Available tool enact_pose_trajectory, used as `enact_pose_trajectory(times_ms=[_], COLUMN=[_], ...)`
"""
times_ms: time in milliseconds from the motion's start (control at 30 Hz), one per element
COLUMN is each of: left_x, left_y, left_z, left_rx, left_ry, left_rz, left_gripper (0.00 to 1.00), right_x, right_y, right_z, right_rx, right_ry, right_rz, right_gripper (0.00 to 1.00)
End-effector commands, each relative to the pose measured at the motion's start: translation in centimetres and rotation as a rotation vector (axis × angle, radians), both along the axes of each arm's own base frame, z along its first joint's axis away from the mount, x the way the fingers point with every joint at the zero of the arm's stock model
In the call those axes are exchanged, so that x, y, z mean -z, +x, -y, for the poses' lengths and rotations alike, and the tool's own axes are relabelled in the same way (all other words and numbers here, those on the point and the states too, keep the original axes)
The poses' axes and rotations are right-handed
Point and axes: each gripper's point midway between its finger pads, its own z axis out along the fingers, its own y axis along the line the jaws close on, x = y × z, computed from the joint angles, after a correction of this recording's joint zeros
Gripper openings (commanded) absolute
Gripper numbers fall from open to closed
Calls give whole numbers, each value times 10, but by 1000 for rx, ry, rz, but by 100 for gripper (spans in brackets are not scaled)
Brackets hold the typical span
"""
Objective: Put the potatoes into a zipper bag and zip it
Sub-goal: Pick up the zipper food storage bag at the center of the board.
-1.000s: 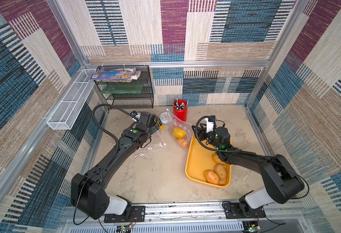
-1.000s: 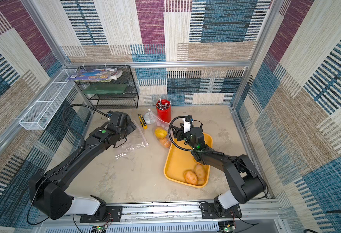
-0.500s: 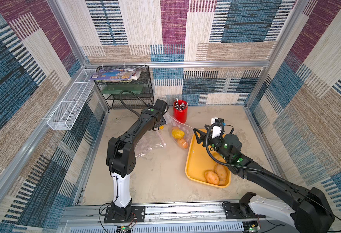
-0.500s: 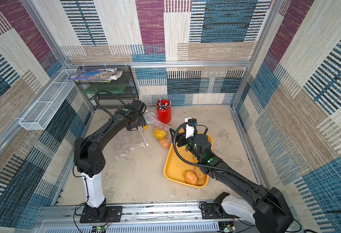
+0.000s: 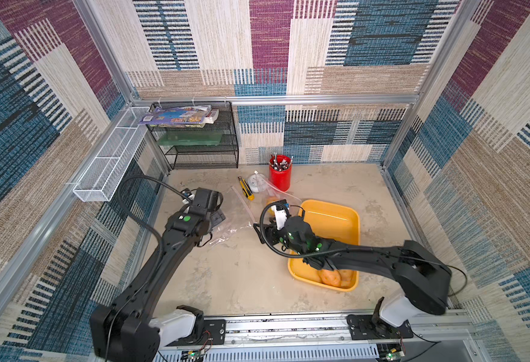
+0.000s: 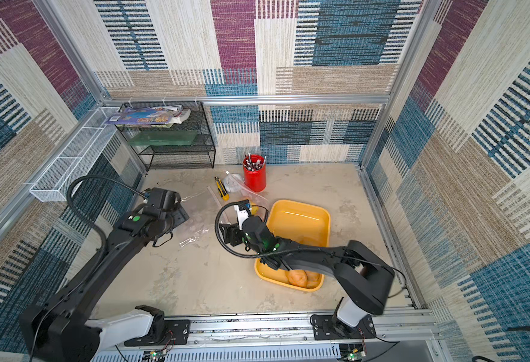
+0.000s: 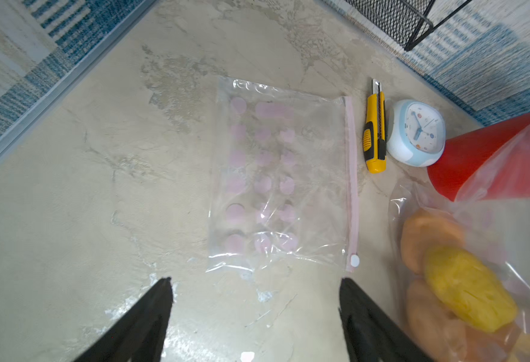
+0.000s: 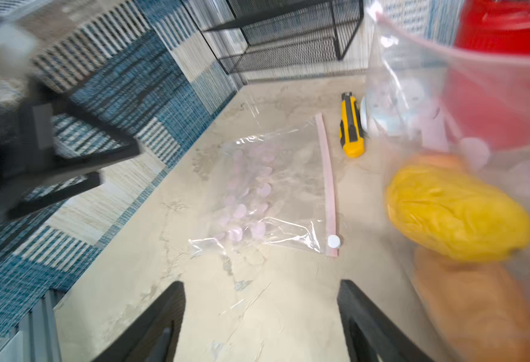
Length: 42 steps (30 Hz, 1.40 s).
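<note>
In both top views the scene is lit brightly and evenly from above, so only soft, pale shadows are cast on the table (image 5: 241, 275). A mild sheen is seen on the yellow tray (image 5: 329, 216), the frame posts (image 5: 105, 53) are bent by the wide lens near the edges, and the right arm (image 5: 367, 254) is slightly smeared. In the left wrist view the empty zipper bag (image 7: 279, 175) is shown sharply, with white glare on its folds, while the bagged potatoes (image 7: 451, 282) close to the lens are rendered soft. The right wrist view is partly blurred, and the yellow potato (image 8: 458, 213) is out of focus.
</note>
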Motion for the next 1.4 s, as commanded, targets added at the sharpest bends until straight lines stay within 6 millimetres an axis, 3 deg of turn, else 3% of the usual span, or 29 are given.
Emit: enact_pose_trajectory(times_ms=[0, 133, 300, 500, 733, 933, 1033, 1200, 1367], left_x=[-9, -18, -26, -24, -20, -21, -20, -15, -13], left_y=[-22, -52, -62, -61, -58, -54, -54, -53, -50], left_z=[-21, -36, -31, -24, -23, -18, -18, -16, -12], left_rx=[-63, -77, -32, -1, -5, 6, 7, 9, 23], left_ry=[20, 35, -10, -41, -51, -73, -79, -90, -104], left_rz=[106, 172, 221, 216, 204, 210, 205, 199, 194], left_gripper=[84, 86, 88, 88, 88, 87, 87, 87, 87], right_x=[31, 70, 114, 131, 146, 156, 160, 160, 153], right_y=[24, 54, 87, 111, 104, 96, 98, 101, 102], right_z=[-19, -41, -46, -43, -67, -73, -69, -65, -66], right_rx=[-32, -24, 30, 59, -12, -11, 15, 34, 36], right_ry=[42, -62, -158, -215, -240, -252, -267, -262, -258], right_rz=[-147, -224, -307, -315, -341, -359, -361, -365, -349], right_gripper=[80, 81, 80, 79, 70, 62, 54, 23, 2])
